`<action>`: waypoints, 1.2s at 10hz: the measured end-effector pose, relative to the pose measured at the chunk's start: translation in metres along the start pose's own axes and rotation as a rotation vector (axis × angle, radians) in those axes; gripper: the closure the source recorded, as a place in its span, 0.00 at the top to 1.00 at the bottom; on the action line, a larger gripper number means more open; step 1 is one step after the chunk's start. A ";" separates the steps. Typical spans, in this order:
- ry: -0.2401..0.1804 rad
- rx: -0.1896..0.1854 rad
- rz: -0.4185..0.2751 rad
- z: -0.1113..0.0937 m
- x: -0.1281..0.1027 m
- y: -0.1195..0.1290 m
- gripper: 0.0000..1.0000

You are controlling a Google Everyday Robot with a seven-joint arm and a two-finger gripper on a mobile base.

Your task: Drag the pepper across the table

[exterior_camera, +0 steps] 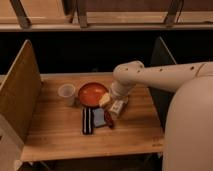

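Note:
The small dark red pepper [108,119] lies on the light wooden table [55,137], just right of a blue sponge [98,117]. My gripper [111,101] hangs from the white arm [150,75] that reaches in from the right. It sits at the right rim of the orange-red bowl [90,94], a short way behind and above the pepper, apart from it. A pale piece [104,100] shows at the gripper's tip.
A white cup [66,93] stands left of the bowl. A dark striped object [87,121] lies left of the sponge. A small white bottle [118,107] lies under the gripper. Upright panels [17,95] flank the table on the left and right. My white body [187,130] fills the right foreground.

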 end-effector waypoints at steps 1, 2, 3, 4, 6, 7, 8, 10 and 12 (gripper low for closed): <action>0.000 0.000 -0.001 0.000 0.000 0.001 0.80; 0.000 0.000 -0.002 0.000 0.000 0.001 0.80; 0.001 0.001 -0.002 0.000 0.000 0.000 0.80; 0.003 0.008 0.001 0.000 -0.001 -0.001 0.80; 0.024 0.038 0.055 0.001 0.009 -0.011 0.80; 0.044 0.055 0.110 -0.001 0.030 -0.021 0.80; 0.054 0.060 0.147 -0.002 0.046 -0.027 0.80; 0.060 0.047 0.216 0.003 0.078 -0.034 0.80; 0.064 0.015 0.235 0.021 0.086 -0.027 0.80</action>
